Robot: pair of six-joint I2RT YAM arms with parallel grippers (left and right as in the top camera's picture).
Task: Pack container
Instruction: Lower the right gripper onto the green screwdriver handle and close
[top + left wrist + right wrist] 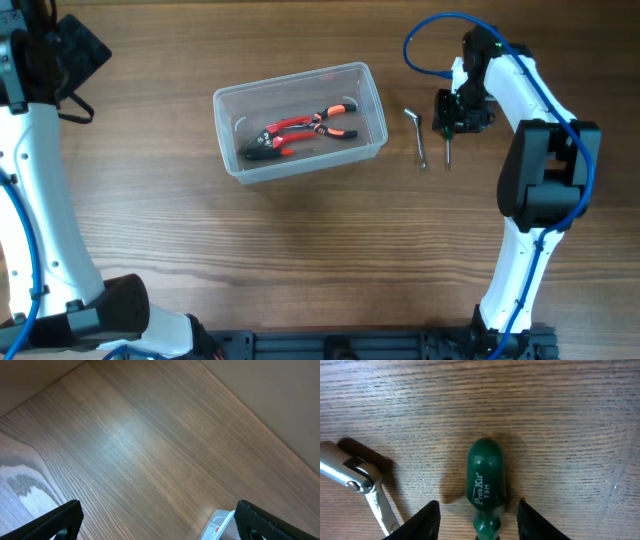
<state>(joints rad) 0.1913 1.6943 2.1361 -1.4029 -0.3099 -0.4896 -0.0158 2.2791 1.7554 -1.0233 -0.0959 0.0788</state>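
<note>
The clear plastic container stands at the table's middle, and two red-handled pliers lie inside it. Its corner shows in the left wrist view. A green-handled screwdriver lies on the table right of the container, and its shaft shows in the overhead view. My right gripper is low over it, open, with a finger on each side of the handle and gaps on both sides. My left gripper is open and empty, high at the far left.
A bent silver wrench lies between the container and the screwdriver, close to my right gripper's left finger. The left arm's white link runs along the table's left edge.
</note>
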